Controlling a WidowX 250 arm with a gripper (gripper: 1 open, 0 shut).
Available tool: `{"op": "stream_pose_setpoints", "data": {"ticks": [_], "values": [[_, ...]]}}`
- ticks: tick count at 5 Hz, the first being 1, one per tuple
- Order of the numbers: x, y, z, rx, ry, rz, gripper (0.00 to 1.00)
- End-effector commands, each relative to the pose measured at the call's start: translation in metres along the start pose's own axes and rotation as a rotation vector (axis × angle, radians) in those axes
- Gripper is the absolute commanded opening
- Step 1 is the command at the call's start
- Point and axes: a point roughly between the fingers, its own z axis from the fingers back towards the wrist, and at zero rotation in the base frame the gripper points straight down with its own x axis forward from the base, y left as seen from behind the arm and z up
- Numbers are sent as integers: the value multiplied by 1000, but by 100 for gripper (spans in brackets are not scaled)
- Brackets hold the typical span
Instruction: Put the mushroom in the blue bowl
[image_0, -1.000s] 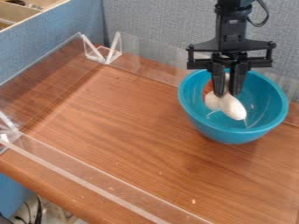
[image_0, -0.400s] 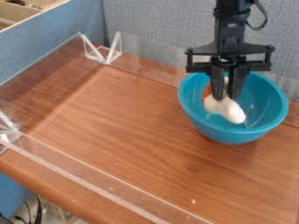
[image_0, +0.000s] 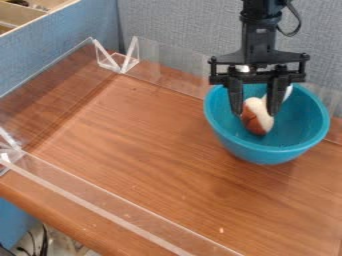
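The blue bowl (image_0: 297, 136) is a deep teal plastic bowl at the right of the wooden table. The mushroom (image_0: 257, 114), cream-white with a brownish-orange tinge, lies inside it near the middle. My gripper (image_0: 257, 94) hangs straight down over the bowl's back rim, just above the mushroom. Its black fingers (image_0: 235, 97) stand apart on either side of the mushroom, and the gripper looks open. I cannot tell whether a finger still touches the mushroom.
The wooden table (image_0: 147, 150) is fenced by low clear plastic walls (image_0: 54, 72) on the left and front. A blue partition (image_0: 174, 30) stands behind. A wooden shelf (image_0: 34, 12) shows at the upper left.
The fingers have spread apart and let go of the mushroom, which now rests in the bowl. The gripper has come down slightly.
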Motion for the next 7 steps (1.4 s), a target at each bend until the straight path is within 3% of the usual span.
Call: {"op": "stream_pose_setpoints", "data": {"ticks": [1, 7], "values": [[3, 0, 23, -44, -61, -1, 0], [13, 2, -1, -36, -32, -6, 0]]}}
